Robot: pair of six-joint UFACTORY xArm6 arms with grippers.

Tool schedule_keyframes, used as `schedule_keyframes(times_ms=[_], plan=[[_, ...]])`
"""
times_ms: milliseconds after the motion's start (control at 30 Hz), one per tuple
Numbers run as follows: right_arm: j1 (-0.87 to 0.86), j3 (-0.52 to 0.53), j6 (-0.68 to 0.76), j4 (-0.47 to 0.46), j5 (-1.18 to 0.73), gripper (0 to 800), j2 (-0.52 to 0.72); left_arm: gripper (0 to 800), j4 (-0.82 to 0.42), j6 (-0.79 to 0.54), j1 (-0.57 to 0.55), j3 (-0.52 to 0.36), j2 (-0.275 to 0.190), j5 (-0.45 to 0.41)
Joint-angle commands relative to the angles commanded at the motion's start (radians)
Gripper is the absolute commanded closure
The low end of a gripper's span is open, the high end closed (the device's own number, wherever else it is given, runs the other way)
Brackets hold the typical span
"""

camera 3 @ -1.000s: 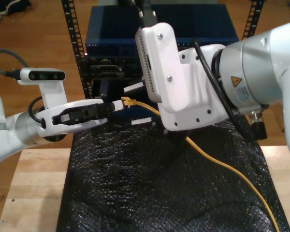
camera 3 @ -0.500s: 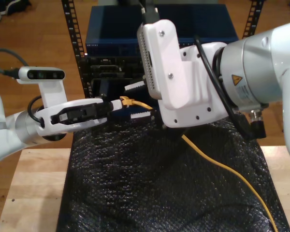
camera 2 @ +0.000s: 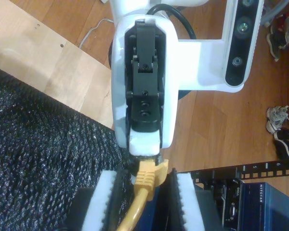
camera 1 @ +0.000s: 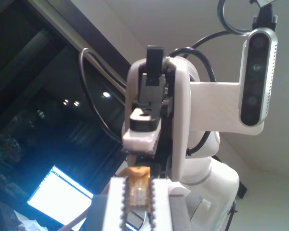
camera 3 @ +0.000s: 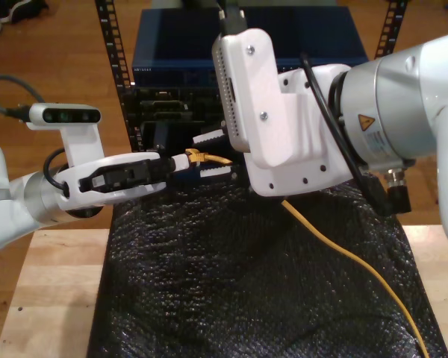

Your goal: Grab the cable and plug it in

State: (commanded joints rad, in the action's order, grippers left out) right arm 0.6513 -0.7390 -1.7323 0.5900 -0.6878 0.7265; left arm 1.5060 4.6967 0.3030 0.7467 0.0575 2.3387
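**Two xArm6 arms meeting on a yellow network cable in front of a rack**

Arm pose:
- My first end effector (camera 3: 178, 162) reaches in tilted upward from the exterior view's left, with a camera bracket above its wrist. Its white serrated fingers (camera 1: 116, 202) are pressed together on the clear plug (camera 1: 137, 196) at the tip of the cable (camera 3: 343, 257).
- My second end effector (camera 3: 203, 155) comes from the exterior view's right on a bulky white wrist, and faces the first. Its two white pads (camera 2: 102, 202) stand apart, one on each side of the cable just behind the yellow boot (camera 2: 149, 174), with a dark gap between each pad and the cable.

Task item:
- The cable's plug end is held in the air between the two end effectors. The rest runs under the second wrist and down across the mat to the exterior view's lower right.

Surface and room:
- A black bubble-wrap mat (camera 3: 231, 283) lies on a light wooden table (camera 3: 52, 298).
- Behind the mat, a blue network unit (camera 3: 179, 45) sits between black perforated rack rails (camera 3: 116, 45).
- The wood floor (camera 3: 60, 52) has shoes (camera 2: 279, 120) on it.
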Motion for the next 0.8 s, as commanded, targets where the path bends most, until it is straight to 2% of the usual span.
schedule_keyframes(times_ms=[467,800], plan=[[0.000,-0.002,0.000,0.002,0.005,609,-0.002,793,-0.002,0.000,-0.002,0.000,-0.002,0.000],[0.000,-0.002,0.000,0.002,0.006,621,-0.002,793,-0.002,0.000,-0.002,0.002,0.000,0.000]])
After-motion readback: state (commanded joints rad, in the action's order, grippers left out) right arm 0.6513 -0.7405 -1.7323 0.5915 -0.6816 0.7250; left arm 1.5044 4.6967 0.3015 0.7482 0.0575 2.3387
